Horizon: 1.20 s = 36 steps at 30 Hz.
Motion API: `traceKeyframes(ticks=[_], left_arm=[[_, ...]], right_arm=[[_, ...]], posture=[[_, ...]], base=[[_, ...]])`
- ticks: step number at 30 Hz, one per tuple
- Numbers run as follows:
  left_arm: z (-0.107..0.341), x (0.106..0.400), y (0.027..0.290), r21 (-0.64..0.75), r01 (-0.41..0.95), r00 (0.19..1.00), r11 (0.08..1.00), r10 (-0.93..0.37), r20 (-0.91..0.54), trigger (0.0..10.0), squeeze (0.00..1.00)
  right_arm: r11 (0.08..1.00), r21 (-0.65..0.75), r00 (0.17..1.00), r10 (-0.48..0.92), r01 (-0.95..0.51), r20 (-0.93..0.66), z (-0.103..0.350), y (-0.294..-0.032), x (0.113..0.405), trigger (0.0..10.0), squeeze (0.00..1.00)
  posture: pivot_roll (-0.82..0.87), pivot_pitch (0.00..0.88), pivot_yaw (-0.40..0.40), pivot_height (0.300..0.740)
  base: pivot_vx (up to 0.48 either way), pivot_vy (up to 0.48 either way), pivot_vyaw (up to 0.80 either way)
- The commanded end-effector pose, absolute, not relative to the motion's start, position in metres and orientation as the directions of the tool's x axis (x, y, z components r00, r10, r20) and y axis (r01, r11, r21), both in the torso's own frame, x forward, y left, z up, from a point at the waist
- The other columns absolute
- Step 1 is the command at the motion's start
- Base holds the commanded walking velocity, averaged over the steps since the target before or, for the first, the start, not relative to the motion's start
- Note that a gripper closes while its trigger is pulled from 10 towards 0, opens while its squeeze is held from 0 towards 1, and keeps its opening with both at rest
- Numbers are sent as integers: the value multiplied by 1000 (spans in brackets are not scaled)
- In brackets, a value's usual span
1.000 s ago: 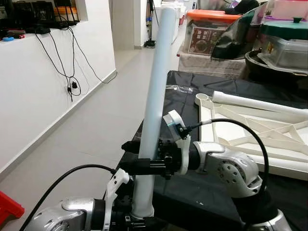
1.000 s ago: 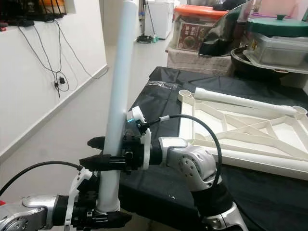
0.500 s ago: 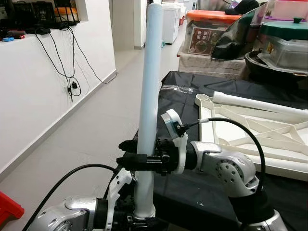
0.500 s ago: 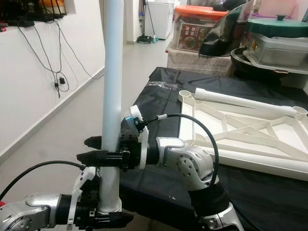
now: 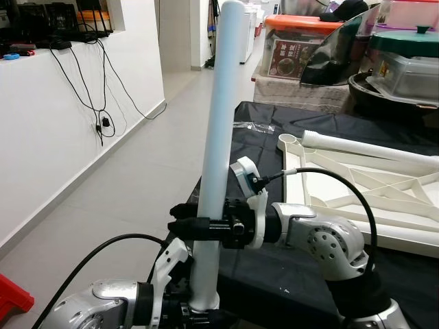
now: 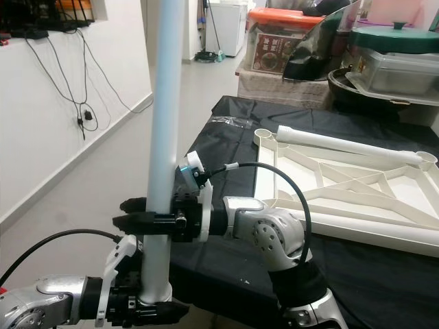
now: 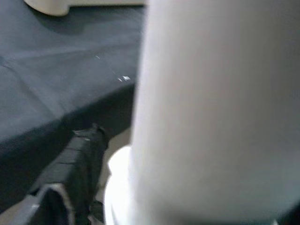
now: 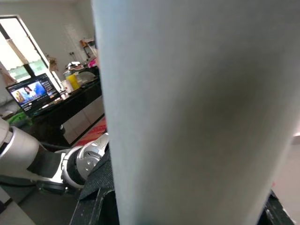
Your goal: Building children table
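Observation:
A long white table leg [image 5: 219, 123] stands nearly upright in front of me, leaning slightly to the right at its top. My right gripper [image 5: 188, 221] is shut on its lower part, reaching in from the right. Down at the leg's foot, my left gripper [image 5: 202, 314] is shut on it. In both wrist views the leg [image 7: 211, 117] [image 8: 197, 108] sits very close to the lens. The white tabletop frame [image 5: 363, 185] lies upside down on the black-covered table [image 5: 267, 137], with another white leg [image 5: 370, 147] lying along its far edge.
A white wall [image 5: 62, 137] with hanging black cables runs along the left, with open grey floor [image 5: 137, 185] beside it. Storage boxes and lidded containers [image 5: 302, 41] stand behind the table. A red object [image 5: 10, 295] lies on the floor at the lower left.
The leg swung from a rightward lean to nearly vertical, and its top has now tipped slightly back to the right. Both grippers stayed shut on it.

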<state>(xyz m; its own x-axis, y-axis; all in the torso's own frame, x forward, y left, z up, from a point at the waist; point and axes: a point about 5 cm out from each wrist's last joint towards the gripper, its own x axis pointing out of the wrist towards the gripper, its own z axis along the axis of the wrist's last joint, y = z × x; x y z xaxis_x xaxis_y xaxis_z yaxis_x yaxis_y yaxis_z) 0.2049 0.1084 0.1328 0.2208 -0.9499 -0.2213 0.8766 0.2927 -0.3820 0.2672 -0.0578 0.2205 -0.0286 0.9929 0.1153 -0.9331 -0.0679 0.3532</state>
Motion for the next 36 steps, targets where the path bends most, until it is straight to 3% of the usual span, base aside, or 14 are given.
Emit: traceKeyframes(ticks=[1, 7, 8, 16, 17, 19, 20, 21, 22, 23, 24, 29, 31, 36], left_arm=[[131, 206, 106, -382, 869, 250, 315, -945, -212, 10000, 1000], [136, 208, 106, -355, 873, 281, 335, -940, -196, 10000, 1000], [136, 207, 106, -347, 873, 287, 342, -937, -199, 10000, 0], [136, 204, 109, -324, 857, 353, 402, -914, -200, 10000, 0], [137, 209, 113, -292, 817, 464, 496, -868, -177, 10000, 0], [137, 209, 113, -292, 817, 464, 496, -868, -177, 10000, 0], [140, 215, 117, -264, 759, 581, 595, -803, -137, 10000, 0], [140, 215, 117, -264, 759, 581, 595, -803, -137, 10000, 0], [144, 225, 125, -224, 655, 722, 722, -685, -97, 10000, 0], [144, 225, 125, -224, 655, 722, 722, -685, -97, 10000, 0], [147, 233, 133, -204, 556, 814, 806, -578, -63, 10000, 0], [150, 239, 139, -195, 453, 884, 870, -467, -30, 10000, 0], [149, 241, 140, -177, 418, 903, 891, -429, -28, 10000, 0], [149, 243, 141, -156, 388, 917, 908, -397, -30, 10000, 0]], right_arm=[[-86, 319, -42, 989, -944, 143, 229, -56, 266, 0, 0], [-63, 314, -18, 989, -947, 144, 232, -64, 271, 0, 0], [-51, 309, -7, 990, -950, 143, 233, -68, 274, 0, 0], [66, 276, 106, 986, -959, 130, 236, -88, 290, 0, 0], [227, 240, 263, 956, -944, 131, 240, -105, 309, 0, 0], [227, 240, 263, 956, -944, 131, 240, -105, 309, 0, 0], [392, 211, 424, 896, -895, 135, 243, -120, 326, 0, 0], [392, 211, 424, 896, -895, 135, 243, -120, 326, 0, 0], [576, 168, 598, 786, -800, 154, 246, -132, 343, 0, 0], [576, 168, 598, 786, -800, 154, 246, -132, 343, 0, 0], [710, 149, 725, 663, -688, 187, 249, -139, 354, 0, 0], [831, 113, 827, 509, -544, 239, 253, -141, 360, 0, 0], [861, 91, 847, 466, -501, 255, 251, -131, 357, 10000, 0], [861, 85, 845, 465, -501, 262, 250, -125, 356, 10000, 0]], posture=[[119, 0, -29, 740], [123, 0, -31, 740], [124, 0, -32, 740], [131, 0, -35, 740], [136, 0, -37, 740], [136, 0, -37, 740], [135, 0, -34, 740], [135, 0, -34, 740], [137, 0, -38, 740], [137, 0, -38, 740], [136, 0, -37, 740], [142, 0, -39, 740], [143, 0, -39, 740], [141, 0, -43, 740]], base=[[0, 0, 0], [0, 0, 0], [0, 0, 0], [0, 0, 0], [0, 0, 0], [0, 0, 0], [0, 0, 0], [0, 0, 0], [0, 0, 0], [0, 0, 0], [0, 0, 0], [0, 0, 0], [0, -349, 0], [0, -411, 0]])
